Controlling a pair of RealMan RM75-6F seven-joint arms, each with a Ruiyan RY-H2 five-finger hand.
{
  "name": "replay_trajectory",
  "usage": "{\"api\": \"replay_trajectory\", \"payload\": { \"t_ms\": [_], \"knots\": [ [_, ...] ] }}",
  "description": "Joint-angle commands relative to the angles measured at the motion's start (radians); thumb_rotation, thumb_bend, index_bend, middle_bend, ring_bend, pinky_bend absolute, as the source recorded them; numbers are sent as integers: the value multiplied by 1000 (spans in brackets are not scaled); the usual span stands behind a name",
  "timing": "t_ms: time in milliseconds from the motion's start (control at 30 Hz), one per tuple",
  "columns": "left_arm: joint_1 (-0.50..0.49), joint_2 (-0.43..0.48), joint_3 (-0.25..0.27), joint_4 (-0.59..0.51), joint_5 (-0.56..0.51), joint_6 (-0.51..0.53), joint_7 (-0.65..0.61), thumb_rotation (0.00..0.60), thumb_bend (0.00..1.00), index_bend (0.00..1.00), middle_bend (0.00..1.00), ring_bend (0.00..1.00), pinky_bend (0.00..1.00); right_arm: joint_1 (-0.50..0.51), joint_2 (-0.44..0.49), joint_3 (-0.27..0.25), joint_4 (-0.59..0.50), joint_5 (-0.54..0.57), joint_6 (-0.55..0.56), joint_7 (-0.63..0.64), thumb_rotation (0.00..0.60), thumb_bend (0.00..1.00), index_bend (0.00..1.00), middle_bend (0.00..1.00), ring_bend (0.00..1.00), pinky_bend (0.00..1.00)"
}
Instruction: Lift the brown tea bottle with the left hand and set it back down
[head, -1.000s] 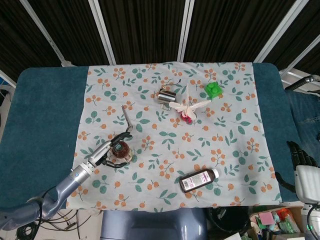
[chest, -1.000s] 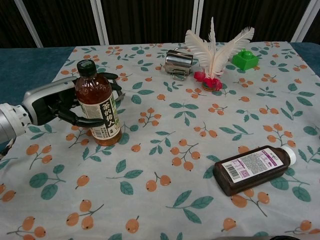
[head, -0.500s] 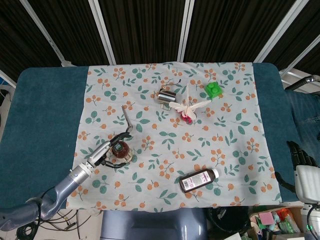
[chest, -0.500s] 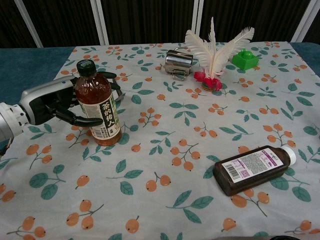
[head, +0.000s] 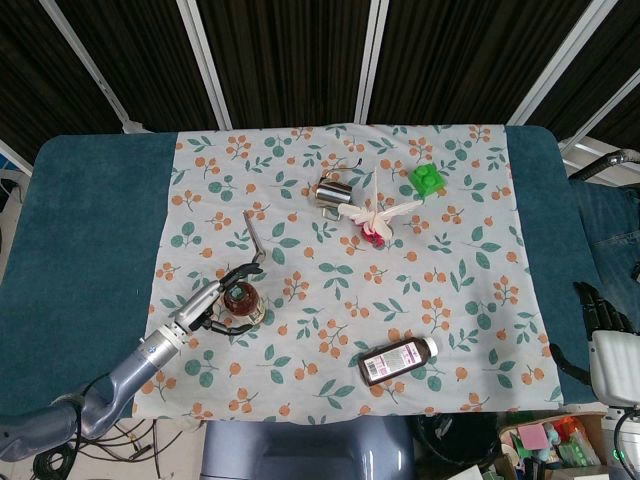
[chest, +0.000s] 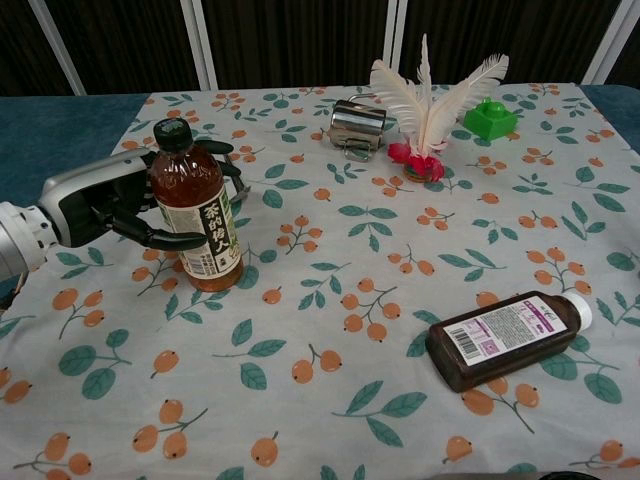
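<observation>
Left robot hand (chest: 100, 205) unmoved since earlier frame, fingers curled loosely round one upright brown tea bottle (chest: 196, 215); grasp uncertain. Right robot hand (head: 600, 312) idle off table edge, fingers loosely spread. One dark bottle (chest: 505, 337) lying flat.

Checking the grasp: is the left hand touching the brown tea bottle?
Touching. In the chest view the left hand wraps its fingers around the upright brown tea bottle, lying against its side.
</observation>
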Motion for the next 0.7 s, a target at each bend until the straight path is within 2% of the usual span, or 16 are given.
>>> {"api": "replay_trajectory", "payload": {
  "t_ms": [33, 333, 567, 700],
  "knots": [
    [2, -2, 1, 2, 0, 1, 1, 600, 224, 83, 118, 44, 108, 0, 0, 0, 0, 0, 0, 0, 600, 174, 68, 78, 175, 261],
    [2, -23, 1, 22, -7, -15, 4, 600, 322, 101, 161, 90, 150, 0, -1, 0, 1, -1, 2, 0, 600, 174, 69, 78, 175, 260],
    [5, -43, -12, 41, -10, 4, 6, 600, 496, 193, 276, 196, 242, 1, -3, 1, 4, -2, 3, 1, 600, 174, 70, 88, 176, 260],
    [6, -47, -16, 46, -13, 7, 20, 600, 534, 252, 324, 224, 264, 1, -4, 2, 5, -1, 3, 2, 600, 174, 71, 88, 176, 260]
  ]
}}
